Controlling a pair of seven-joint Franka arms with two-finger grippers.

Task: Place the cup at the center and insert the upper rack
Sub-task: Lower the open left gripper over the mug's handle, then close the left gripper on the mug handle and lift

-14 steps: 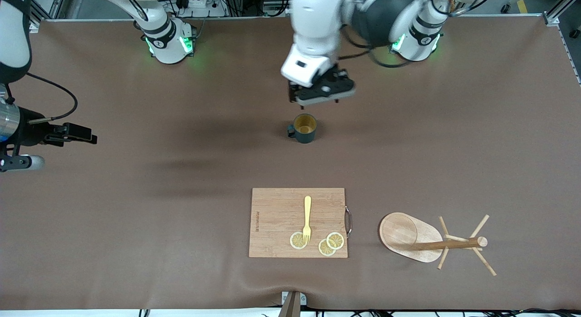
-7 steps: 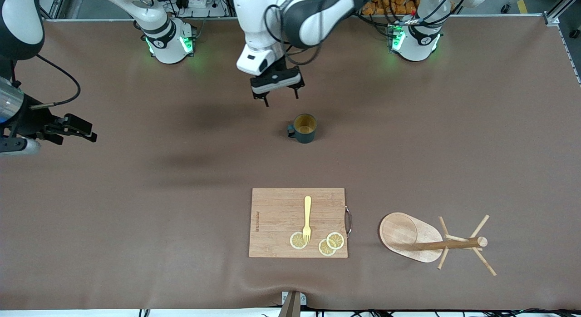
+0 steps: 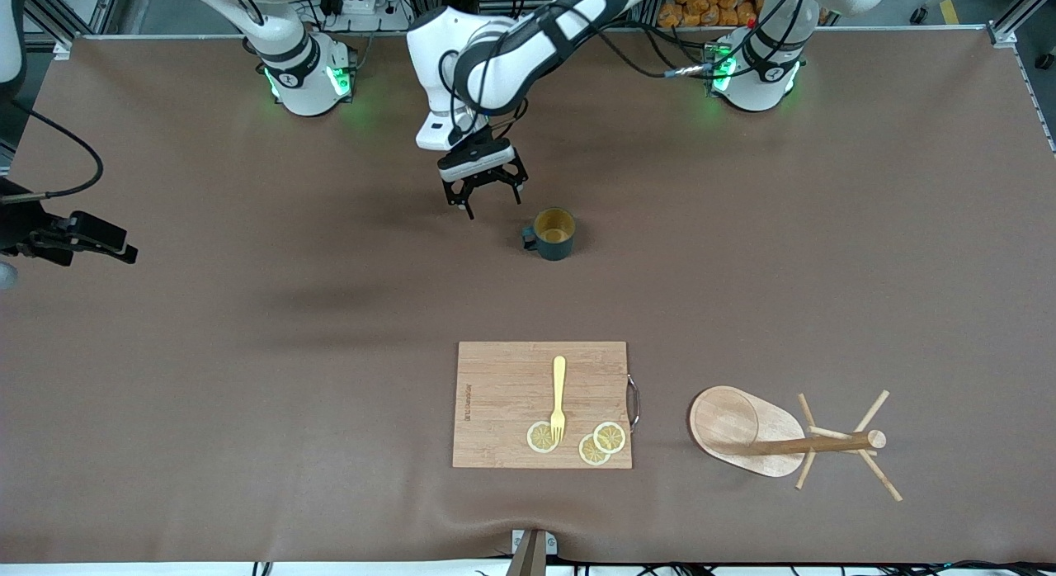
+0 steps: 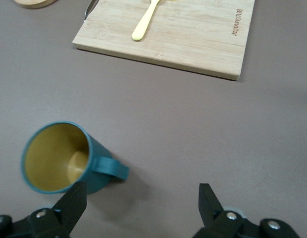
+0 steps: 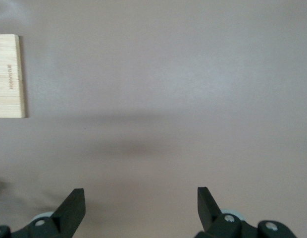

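The left gripper (image 3: 484, 198), its fingers spread wide and holding nothing, hung over bare table just beside the cup (image 3: 553, 233), which stood upright on the mat toward the left arm's end from the pincer. The cup's small loop handle pointed back toward the gripper, so the handle side was the one it faced. In the left wrist view the cup (image 4: 62, 157) sat off to one side of the gap between the fingers, not between them, with one fingertip (image 4: 74, 201) close by its wall; I judged that the coming move depended on shifting sideways until the rim lay within the spread. This arm was by far the nearer one to the cup. The right gripper (image 3: 91, 233) waited well apart, over the table's edge at the right arm's end, also spread and empty, with only bare mat and a corner of the cutting board (image 5: 9, 76) under it. The upper rack (image 3: 784, 434) stood upright on its base, well apart from both pincers and beside the cutting board (image 3: 542, 403). Only the fingertips of each pincer showed in its wrist view, and most of the right arm was cut off in the front view.
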